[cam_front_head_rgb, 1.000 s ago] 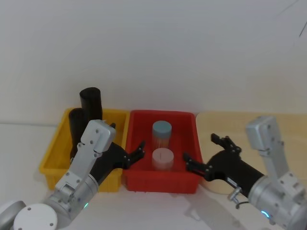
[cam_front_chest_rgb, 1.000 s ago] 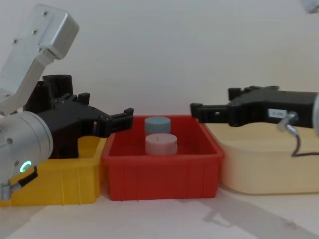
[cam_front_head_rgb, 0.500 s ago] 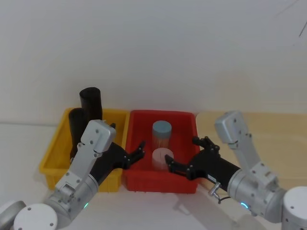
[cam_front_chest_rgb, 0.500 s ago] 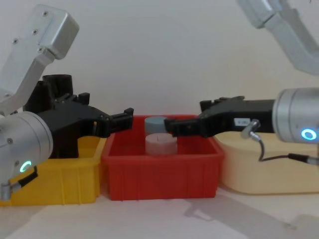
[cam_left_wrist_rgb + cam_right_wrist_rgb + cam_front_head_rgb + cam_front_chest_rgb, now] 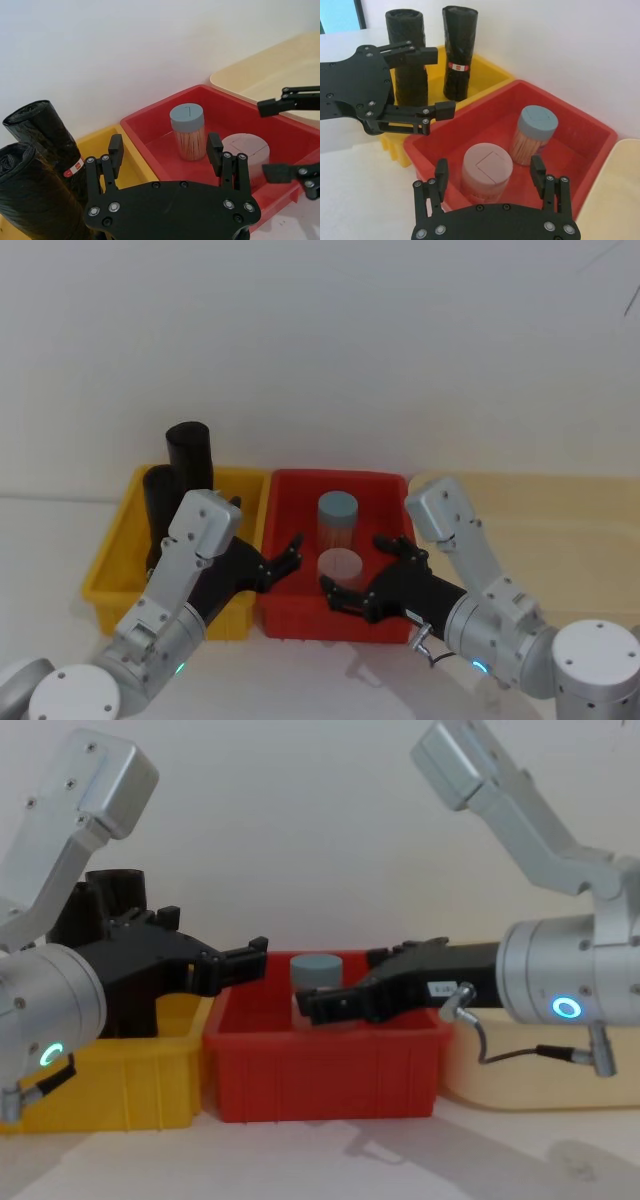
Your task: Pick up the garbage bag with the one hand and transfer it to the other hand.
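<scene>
**Both claws spread wide, garbage bag standing in the yellow bin**

Three containers are sitting side by side: a yellow bin [image 5: 112,555] on the robot's left, a red bin [image 5: 320,1065] in the middle and a cream tray [image 5: 560,500] on the right.

Two arms are reaching in over them. The left gripper [image 5: 165,150], on the green-ringed wrist, is hovering over the seam between the yellow and red bins with its two fingers spread wide and gripping nothing. The right gripper [image 5: 489,169], on the blue-ringed wrist, is coming in across the front of the red bin, its fingers also wide apart and empty.

Two black rolls are standing upright in the yellow bin, close together. The garbage bag [image 5: 404,25] is the plain one, nearer the robot, just beside the left gripper's palm (whether they are touching cannot be told). The second black roll [image 5: 460,40], behind it, is wearing a small red-and-white sticker.

Two jars are standing in the red bin: a toothpick jar [image 5: 187,130] with a blue-grey lid towards the back, and a pink-lidded jar [image 5: 247,155] in front, close to the right gripper's fingertips.
</scene>
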Motion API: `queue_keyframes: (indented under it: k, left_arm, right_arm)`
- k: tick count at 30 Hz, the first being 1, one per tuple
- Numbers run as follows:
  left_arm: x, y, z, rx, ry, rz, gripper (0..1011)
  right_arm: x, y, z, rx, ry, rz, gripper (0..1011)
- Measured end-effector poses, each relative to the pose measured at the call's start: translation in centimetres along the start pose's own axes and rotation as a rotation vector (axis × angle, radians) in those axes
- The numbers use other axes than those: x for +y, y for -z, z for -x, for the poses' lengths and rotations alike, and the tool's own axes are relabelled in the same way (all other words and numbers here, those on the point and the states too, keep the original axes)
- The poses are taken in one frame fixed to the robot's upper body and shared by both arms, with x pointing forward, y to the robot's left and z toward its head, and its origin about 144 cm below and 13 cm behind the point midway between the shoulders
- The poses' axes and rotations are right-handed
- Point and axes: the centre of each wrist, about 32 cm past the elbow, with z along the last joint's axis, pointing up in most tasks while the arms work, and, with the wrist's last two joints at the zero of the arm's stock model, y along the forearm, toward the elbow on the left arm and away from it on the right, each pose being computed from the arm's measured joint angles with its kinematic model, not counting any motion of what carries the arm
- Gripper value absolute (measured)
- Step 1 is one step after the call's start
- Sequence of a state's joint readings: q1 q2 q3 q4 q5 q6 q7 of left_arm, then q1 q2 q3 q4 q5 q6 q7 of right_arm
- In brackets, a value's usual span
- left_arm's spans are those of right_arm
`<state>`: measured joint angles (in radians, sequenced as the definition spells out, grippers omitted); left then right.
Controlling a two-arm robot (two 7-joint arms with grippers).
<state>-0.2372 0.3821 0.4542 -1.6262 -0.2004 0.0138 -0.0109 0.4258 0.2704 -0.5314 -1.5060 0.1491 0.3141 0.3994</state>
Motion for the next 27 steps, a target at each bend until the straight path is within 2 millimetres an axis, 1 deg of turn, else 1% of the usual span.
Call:
queue_keyframes:
  k: [12,23,27]
  left_arm:
    - [0.0,0.0,0.0,0.000,0.000,0.000,1002]
    - [0.0,0.0,0.0,0.000,0.000,0.000,1001]
    - [0.0,0.0,0.0,0.000,0.000,0.000,1002]
  right_arm:
    - [1.5,0.0,0.0,0.012,-0.008,0.021,1001]
    - [2.7,0.2,-0.5,0.033,0.001,0.036,1001]
    - [2.9,0.2,-0.6,0.037,0.002,0.037,945]
